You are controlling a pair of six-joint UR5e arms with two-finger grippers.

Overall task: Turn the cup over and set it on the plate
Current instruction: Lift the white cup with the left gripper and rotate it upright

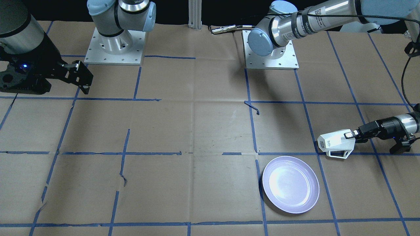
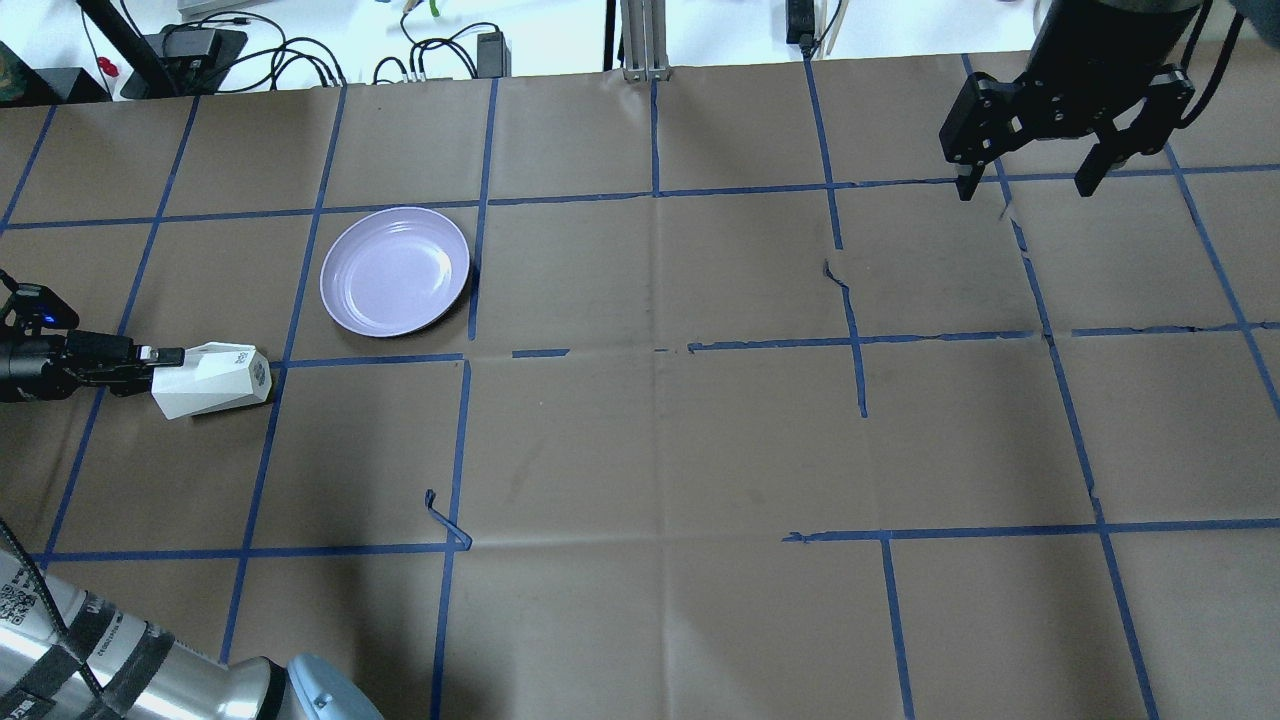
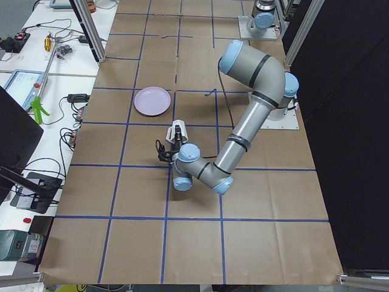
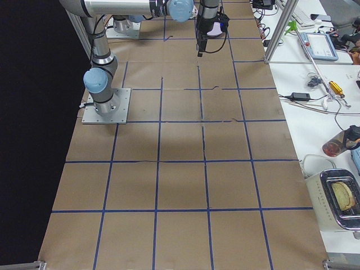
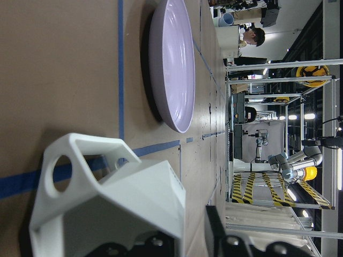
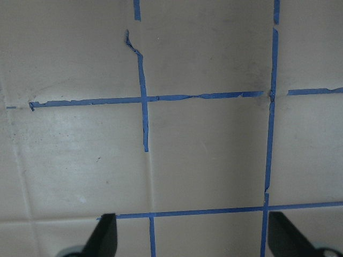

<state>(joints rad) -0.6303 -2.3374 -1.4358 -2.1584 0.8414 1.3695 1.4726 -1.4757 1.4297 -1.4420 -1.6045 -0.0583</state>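
The white faceted cup [image 1: 334, 144] lies on its side just above the table, its handle toward the table. It also shows in the overhead view [image 2: 210, 380] and fills the lower left of the left wrist view [image 5: 107, 206]. My left gripper [image 1: 351, 135] is closing on the cup's rim, reaching in horizontally; it shows in the overhead view [image 2: 150, 357] too. The lavender plate [image 1: 290, 184] lies flat on the table a little in front of the cup, apart from it, and also shows in the overhead view [image 2: 395, 271] and the left wrist view [image 5: 171, 64]. My right gripper [image 2: 1030, 185] hangs open and empty, far from both.
Brown paper with a blue tape grid covers the table [image 2: 660, 420]. A loose curl of tape [image 2: 445, 520] sticks up near the middle. The arm bases [image 1: 115, 46] stand at the robot's side. Cables and gear [image 2: 220, 50] lie past the far edge.
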